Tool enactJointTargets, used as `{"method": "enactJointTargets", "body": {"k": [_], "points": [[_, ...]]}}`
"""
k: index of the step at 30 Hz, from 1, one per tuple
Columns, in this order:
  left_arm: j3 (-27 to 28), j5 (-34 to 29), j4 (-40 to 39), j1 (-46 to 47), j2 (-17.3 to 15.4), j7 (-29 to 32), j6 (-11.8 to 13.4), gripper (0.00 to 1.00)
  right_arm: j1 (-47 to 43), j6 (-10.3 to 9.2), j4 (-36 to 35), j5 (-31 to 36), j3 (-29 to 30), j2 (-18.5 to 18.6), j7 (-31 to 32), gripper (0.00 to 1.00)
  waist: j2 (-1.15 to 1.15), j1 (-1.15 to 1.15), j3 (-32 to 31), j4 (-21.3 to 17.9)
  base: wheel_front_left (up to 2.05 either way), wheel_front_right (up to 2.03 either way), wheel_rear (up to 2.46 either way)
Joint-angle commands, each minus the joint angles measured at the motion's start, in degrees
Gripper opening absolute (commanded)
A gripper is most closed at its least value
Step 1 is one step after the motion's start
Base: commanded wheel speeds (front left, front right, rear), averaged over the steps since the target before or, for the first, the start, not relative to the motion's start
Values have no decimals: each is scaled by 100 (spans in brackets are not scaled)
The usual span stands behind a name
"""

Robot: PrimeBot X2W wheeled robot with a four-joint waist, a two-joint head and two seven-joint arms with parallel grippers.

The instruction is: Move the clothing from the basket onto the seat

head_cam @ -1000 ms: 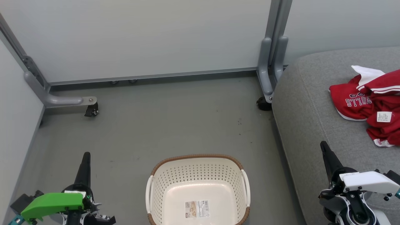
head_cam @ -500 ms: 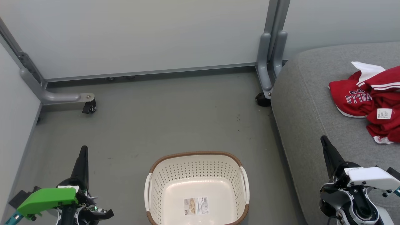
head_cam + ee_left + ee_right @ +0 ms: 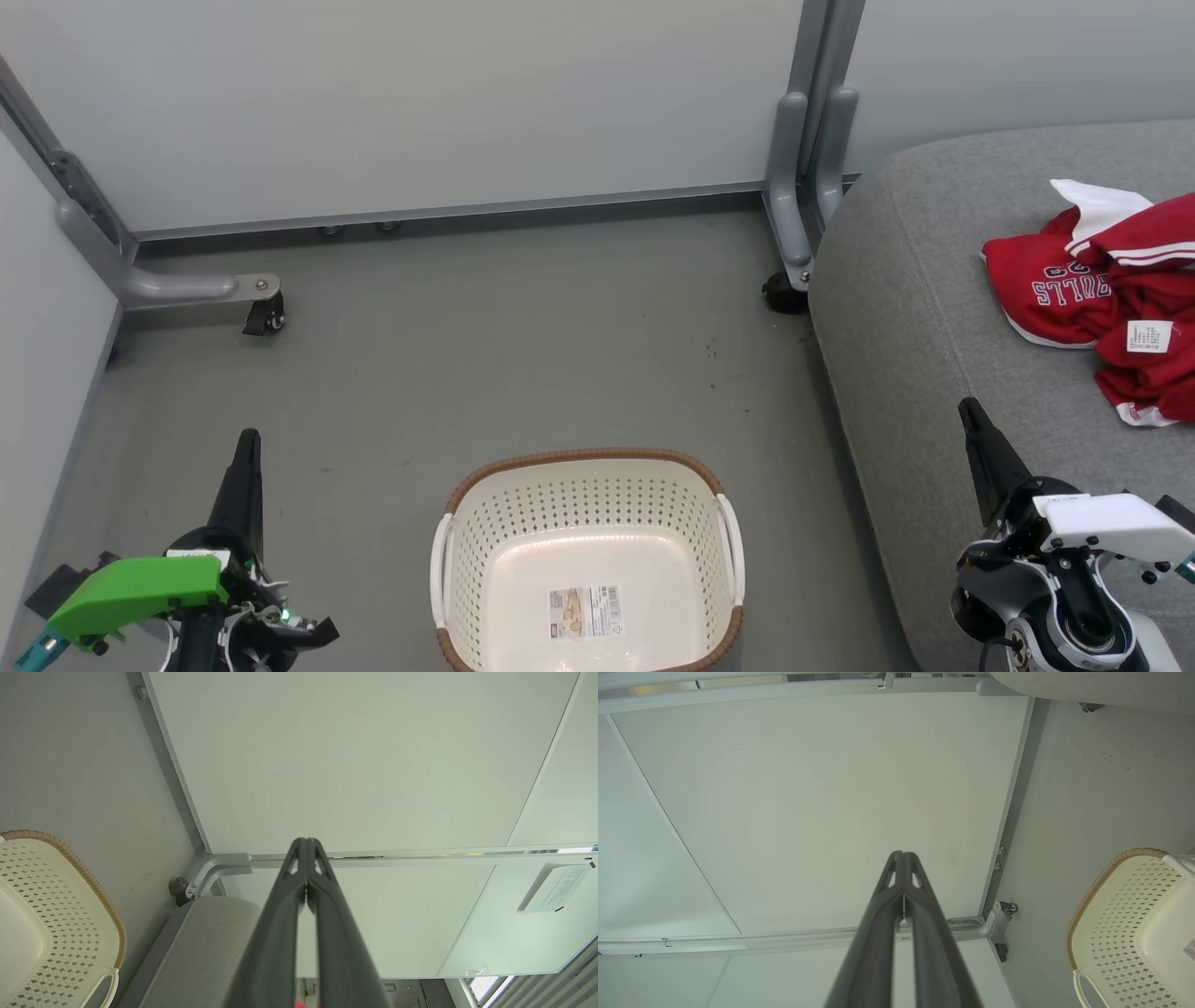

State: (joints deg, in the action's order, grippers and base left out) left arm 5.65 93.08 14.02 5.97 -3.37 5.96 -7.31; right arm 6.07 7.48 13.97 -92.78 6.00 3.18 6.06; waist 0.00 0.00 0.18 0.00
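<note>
The red clothing (image 3: 1102, 303) with white trim and "BULLS" lettering lies crumpled on the grey seat (image 3: 934, 308) at the right. On the floor at the bottom centre stands the cream basket (image 3: 588, 495), holding nothing but a paper label. My left gripper (image 3: 247, 441) is shut at the lower left, over the floor left of the basket. My right gripper (image 3: 967, 408) is shut at the lower right, over the seat's front part, well short of the clothing. In each wrist view the fingers (image 3: 306, 847) (image 3: 901, 855) meet with nothing between them.
Grey partition panels close off the back and left, with caster feet (image 3: 266, 313) (image 3: 782, 291) on the floor. The seat's edge (image 3: 205, 942) and the basket (image 3: 60, 914) show in the left wrist view; the right wrist view also shows the basket (image 3: 1125, 905).
The whole head view has shifted a little, so the camera moved. Both grippers stay shut and the clothing rests as before.
</note>
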Motion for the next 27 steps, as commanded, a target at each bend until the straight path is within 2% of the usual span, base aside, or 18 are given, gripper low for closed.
{"method": "enactJointTargets", "body": {"k": [1, 27], "points": [[30, -4, 10, 58, -20, 8, -35, 0, 39, 2, 12, -10, 10, 18, 30, 0, 0, 0, 0, 0, 0, 0, 0], [54, -34, 11, 62, 1, 38, -34, 0, 42, 2, 12, 15, 29, 5, 43, 0, 0, 0, 0, 0, 0, 0, 0]]}}
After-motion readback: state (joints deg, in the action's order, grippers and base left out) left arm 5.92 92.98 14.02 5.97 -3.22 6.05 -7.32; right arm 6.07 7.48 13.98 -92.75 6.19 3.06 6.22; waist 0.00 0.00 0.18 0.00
